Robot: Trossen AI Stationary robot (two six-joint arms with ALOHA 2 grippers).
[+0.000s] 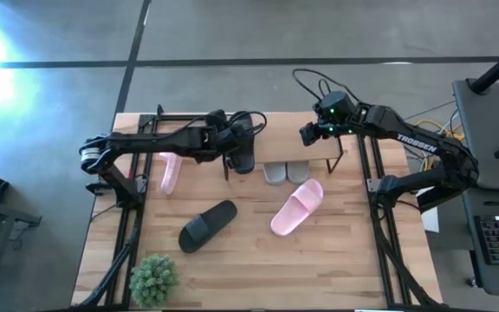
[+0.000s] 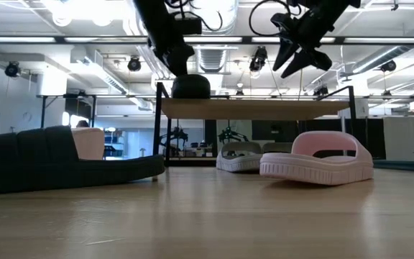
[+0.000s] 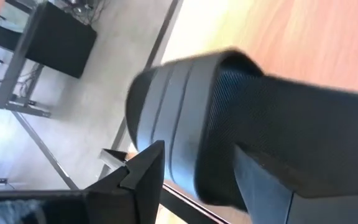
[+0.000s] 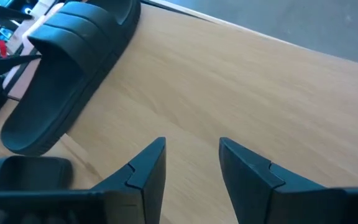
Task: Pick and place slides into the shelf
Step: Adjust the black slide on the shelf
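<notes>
Black slide (image 1: pixel 243 149) sits on the left end of the shelf (image 1: pixel 319 149) top plank, right at the left gripper (image 1: pixel 230 139). Long axis runs roughly toward/away from the table's front edge, about square to the shelf's length. In the left wrist view the slide (image 3: pixel 253 118) fills the frame just ahead of the fingers (image 3: pixel 143 168); jaws look parted around it and not pinching, so I read it as let go, or nearly so. Contact with the strap: can't tell.

Right gripper (image 1: pixel 312 133) hangs over the shelf's right part, fingers spread, nothing between them. Its wrist view shows bare plank ahead and the same black slide (image 4: pixel 67 74) off to one side, lengthwise across the plank.

Rest of the slides, outward from the left gripper:
- Grey pair (image 1: pixel 285 172): under the shelf top on the lower tier, just below and beside the black one, closer to the right gripper.
- Second black slide (image 1: pixel 207 224): on the table (image 1: pixel 336 269), in front of the left gripper, lying diagonally. Left arm is the nearer one.
- Pink slide (image 1: pixel 296 207): on the table in front of the right gripper, diagonal, toe end pointing back at the shelf. Right arm is nearer.
- Other pink slide (image 1: pixel 169 172): under the left forearm, long axis front to back, well left of the shelf.

My read: three slides still loose. Next pick turns on the diagonal lie, so the wrist needs to rotate to straddle the strap crosswise. Potted plant (image 1: pixel 154 279) at the front-left corner is clear of both reaches.
</notes>
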